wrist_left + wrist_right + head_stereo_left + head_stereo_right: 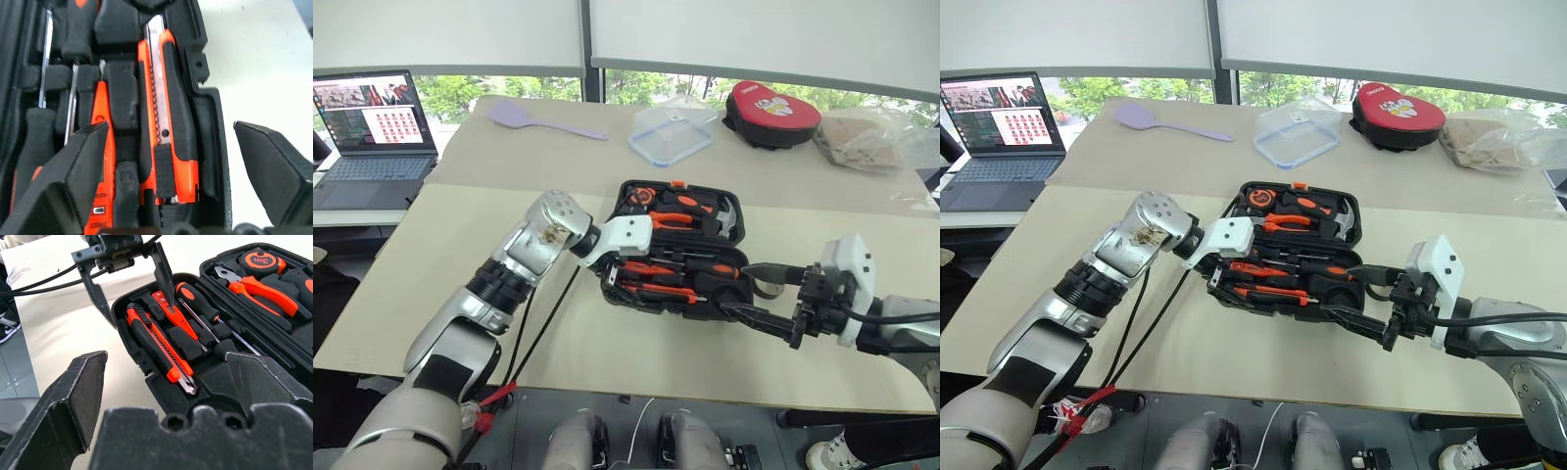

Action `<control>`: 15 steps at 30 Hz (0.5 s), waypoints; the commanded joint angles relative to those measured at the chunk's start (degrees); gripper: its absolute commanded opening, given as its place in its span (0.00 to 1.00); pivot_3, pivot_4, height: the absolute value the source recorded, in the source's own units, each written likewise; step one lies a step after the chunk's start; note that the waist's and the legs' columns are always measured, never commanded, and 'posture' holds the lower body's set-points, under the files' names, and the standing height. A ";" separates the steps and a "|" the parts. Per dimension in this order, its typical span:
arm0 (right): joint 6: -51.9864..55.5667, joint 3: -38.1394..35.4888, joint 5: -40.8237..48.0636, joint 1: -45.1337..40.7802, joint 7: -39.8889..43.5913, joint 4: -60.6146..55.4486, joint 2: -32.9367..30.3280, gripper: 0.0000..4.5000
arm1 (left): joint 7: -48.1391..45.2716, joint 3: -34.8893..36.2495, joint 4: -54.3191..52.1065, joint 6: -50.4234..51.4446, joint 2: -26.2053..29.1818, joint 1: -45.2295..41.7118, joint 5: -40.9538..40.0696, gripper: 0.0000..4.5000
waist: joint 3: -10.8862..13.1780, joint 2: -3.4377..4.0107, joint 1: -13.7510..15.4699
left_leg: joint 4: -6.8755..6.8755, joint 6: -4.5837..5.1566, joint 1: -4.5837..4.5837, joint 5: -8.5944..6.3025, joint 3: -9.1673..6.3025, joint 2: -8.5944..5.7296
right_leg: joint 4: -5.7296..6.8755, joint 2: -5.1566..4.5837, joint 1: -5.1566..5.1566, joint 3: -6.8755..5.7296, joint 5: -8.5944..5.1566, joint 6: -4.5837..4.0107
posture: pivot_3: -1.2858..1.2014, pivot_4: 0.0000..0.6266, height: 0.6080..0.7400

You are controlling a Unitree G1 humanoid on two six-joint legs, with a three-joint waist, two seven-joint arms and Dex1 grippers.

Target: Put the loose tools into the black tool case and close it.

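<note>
Knife and screwdrivers sit in my open case, mid-table. Both my left gripper and right gripper are spread, empty; lid unclosed.

Looking down into the open black plastic tool case

The left gripper has its two black fingers spread wide apart. Between them lies a black-and-orange utility knife, snug in its slot in the case. One finger is over a slim orange screwdriver, right beside the knife. Past that finger are two thin metal screwdriver shafts with dark handles. The other finger is out over the pale table.
</note>
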 commanded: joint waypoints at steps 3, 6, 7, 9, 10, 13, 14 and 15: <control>-1.69 -0.14 -0.45 -1.60 0.00 -0.29 0.50 1.00 | 0.81 0.69 -0.46 -0.05 -1.15 -0.45 -0.07 0.45 | 0.00 0.00 0.08 | 0.00 0.00 -0.01 0.00 0.00 0.00 | 0.00 0.00 0.00 -0.01 0.00 0.00 | 0.52 0.24 0.93; -1.64 -0.03 -0.56 -1.80 0.06 -0.27 0.64 1.00 | 0.50 0.00 -0.48 -0.97 -1.03 -0.12 0.56 0.19 | 0.00 0.00 0.03 | 0.00 0.00 -0.01 0.00 0.01 -0.01 | 0.00 0.00 0.00 -0.01 0.00 0.00 | 0.52 0.24 0.93; -1.61 -0.02 -0.57 -1.85 0.07 -0.26 0.71 1.00 | 0.02 -0.42 -0.87 -1.36 -0.81 0.15 0.71 0.12 | 0.00 0.00 0.00 | 0.00 0.00 -0.01 0.00 0.00 -0.01 | 0.00 0.00 0.00 0.00 0.00 0.00 | 0.52 0.24 0.93; -1.63 0.06 -0.70 -1.95 0.08 -0.16 0.80 1.00 | -0.64 -1.60 -1.83 -2.03 -0.17 0.82 1.61 0.01 | 0.00 0.00 -0.09 | 0.00 0.00 0.00 0.00 0.00 0.00 | 0.00 0.00 0.00 0.00 0.00 0.00 | 0.52 0.24 0.93; -1.62 0.11 -0.75 -1.99 0.03 -0.13 0.85 1.00 | -0.60 -2.24 -1.96 -2.58 0.01 1.17 2.36 0.01 | 0.00 0.00 -0.14 | 0.00 0.00 0.00 0.00 0.00 0.00 | 0.00 0.00 0.00 0.00 0.00 0.00 | 0.52 0.24 0.93; -1.59 0.20 -0.94 -2.08 -0.09 -0.08 1.02 1.00 | -0.31 -3.88 -1.37 -4.73 0.17 1.90 4.46 0.01 | 0.00 0.00 -0.10 | 0.00 0.00 0.00 0.00 0.00 0.00 | 0.01 0.00 0.00 -0.01 0.00 0.00 | 0.52 0.24 0.93; -1.56 0.19 -0.96 -2.09 -0.13 -0.06 1.10 1.00 | -0.33 -4.25 -1.08 -4.88 0.02 2.05 4.86 0.01 | 0.00 0.00 -0.08 | 0.00 0.00 0.00 0.00 -0.01 0.00 | 0.00 0.00 0.01 -0.02 0.00 0.00 | 0.52 0.24 0.93; -1.60 0.27 -1.07 -2.10 -0.15 0.01 1.16 1.00 | -0.28 -4.76 -0.62 -5.52 -0.16 2.19 5.48 0.01 | 0.00 0.00 -0.08 | 0.00 0.00 0.03 0.00 -0.01 0.00 | 0.00 0.00 0.03 0.00 0.00 0.00 | 0.52 0.24 0.93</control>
